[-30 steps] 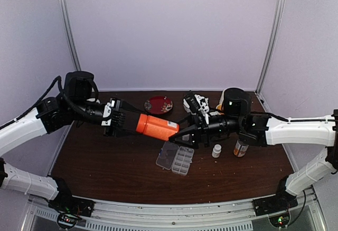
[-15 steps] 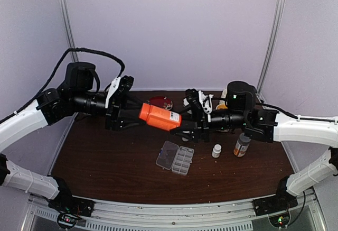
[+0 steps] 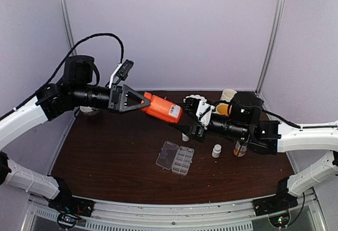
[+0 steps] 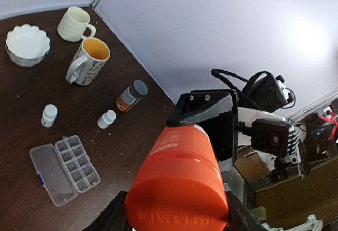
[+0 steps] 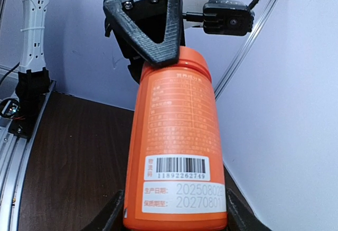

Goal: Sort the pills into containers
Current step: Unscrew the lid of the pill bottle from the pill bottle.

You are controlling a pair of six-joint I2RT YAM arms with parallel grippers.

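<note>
An orange pill bottle (image 3: 162, 109) hangs lying on its side in the air above the table. My left gripper (image 3: 143, 104) is shut on its cap end (image 4: 177, 202). My right gripper (image 3: 183, 119) is shut on its base end, where the barcode label (image 5: 177, 167) shows between the jaws. The containers are the cells of a clear pill box (image 3: 176, 158) that lies with its lid open on the table below, also seen in the left wrist view (image 4: 64, 167). I see no pills in any view.
One small white bottle (image 4: 49, 116) (image 4: 106, 119) and an amber bottle with a grey cap (image 4: 132, 94) stand right of the box, another small white bottle behind it. Two mugs (image 4: 74, 24) (image 4: 87, 62) and a white bowl (image 4: 27, 42) sit at the back right. Walls close in the back and sides.
Both arms have carried the orange bottle upward and toward the back, away from the pill box. The left wrist has rolled. Both grips stay on the bottle.
</note>
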